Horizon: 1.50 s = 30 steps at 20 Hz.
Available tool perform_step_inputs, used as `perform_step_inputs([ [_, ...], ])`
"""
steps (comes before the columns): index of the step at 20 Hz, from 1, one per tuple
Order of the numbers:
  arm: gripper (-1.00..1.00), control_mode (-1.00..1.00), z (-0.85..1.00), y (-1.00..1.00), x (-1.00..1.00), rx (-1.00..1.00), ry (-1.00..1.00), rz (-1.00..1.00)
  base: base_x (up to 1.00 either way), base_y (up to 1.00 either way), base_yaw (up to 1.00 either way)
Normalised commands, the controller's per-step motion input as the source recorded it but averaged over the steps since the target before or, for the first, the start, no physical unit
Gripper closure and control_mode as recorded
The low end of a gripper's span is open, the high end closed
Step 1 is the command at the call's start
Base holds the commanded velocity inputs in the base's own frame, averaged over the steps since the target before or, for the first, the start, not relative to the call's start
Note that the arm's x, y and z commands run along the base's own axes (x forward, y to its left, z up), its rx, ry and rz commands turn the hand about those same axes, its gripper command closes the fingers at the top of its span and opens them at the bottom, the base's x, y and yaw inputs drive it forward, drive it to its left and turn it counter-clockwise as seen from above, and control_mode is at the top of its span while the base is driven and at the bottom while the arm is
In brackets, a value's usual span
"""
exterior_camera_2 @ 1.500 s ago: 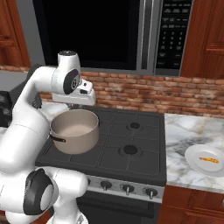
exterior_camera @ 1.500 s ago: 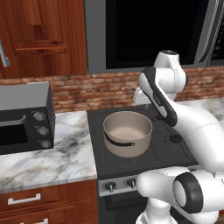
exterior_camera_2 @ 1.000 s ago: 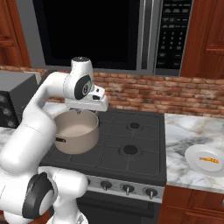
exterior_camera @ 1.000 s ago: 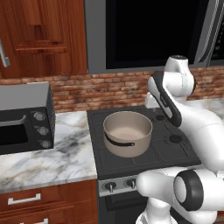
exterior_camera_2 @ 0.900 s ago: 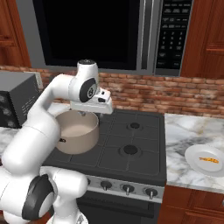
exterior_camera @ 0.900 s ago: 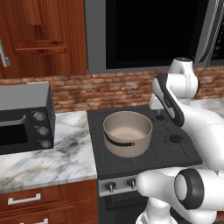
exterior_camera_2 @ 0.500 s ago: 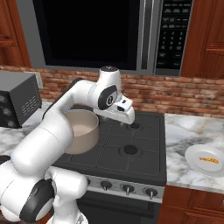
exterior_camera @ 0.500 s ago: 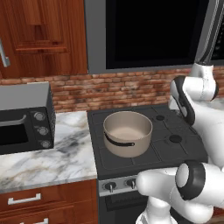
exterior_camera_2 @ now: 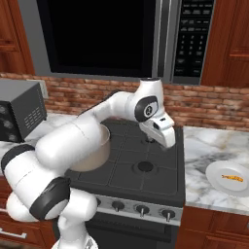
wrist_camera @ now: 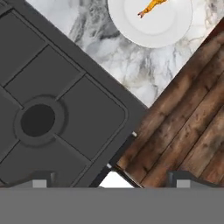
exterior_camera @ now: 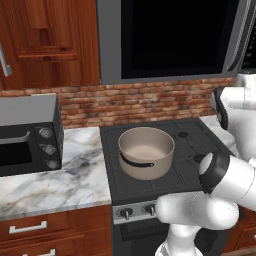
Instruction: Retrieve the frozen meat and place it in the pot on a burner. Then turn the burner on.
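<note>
open tool point(wrist_camera: 108, 181) over stove point(wrist_camera: 65, 109) (nothing held)

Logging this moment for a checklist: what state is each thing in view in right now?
pot: upright on the front left burner, nothing inside.
claw: open, holding nothing, above the stove's right front part.
white plate: on the marble counter right of the stove, an orange item on it.
microwave: door shut, dark.
toaster oven: on the left counter, door shut.
stove: right front burner bare.
</note>
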Motion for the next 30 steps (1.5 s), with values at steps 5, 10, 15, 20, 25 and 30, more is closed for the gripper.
perform_step_inputs([
  [5, -1.0, -1.0, -0.43, -1.0, 0.0, 0.0, 0.0, -0.55, 0.0, 0.0, 0.0],
  [10, -1.0, -1.0, -0.17, -0.86, -0.23, 0.05, -0.03, -0.36, 0.0, 0.0, 0.0],
  [15, -1.0, -1.0, -0.04, -0.93, -0.03, 0.07, -0.01, -0.16, 0.0, 0.0, 0.0],
  [20, -1.0, -1.0, -0.04, -0.21, 0.02, 0.0, 0.0, -0.04, 0.0, 0.0, 0.0],
  [25, -1.0, -1.0, -0.17, -0.52, 0.35, 0.0, 0.0, 0.03, 0.0, 0.0, 0.0],
  [30, -1.0, -1.0, -0.03, -0.42, 0.08, 0.0, -0.02, 0.01, 0.0, 0.0, 0.0],
])
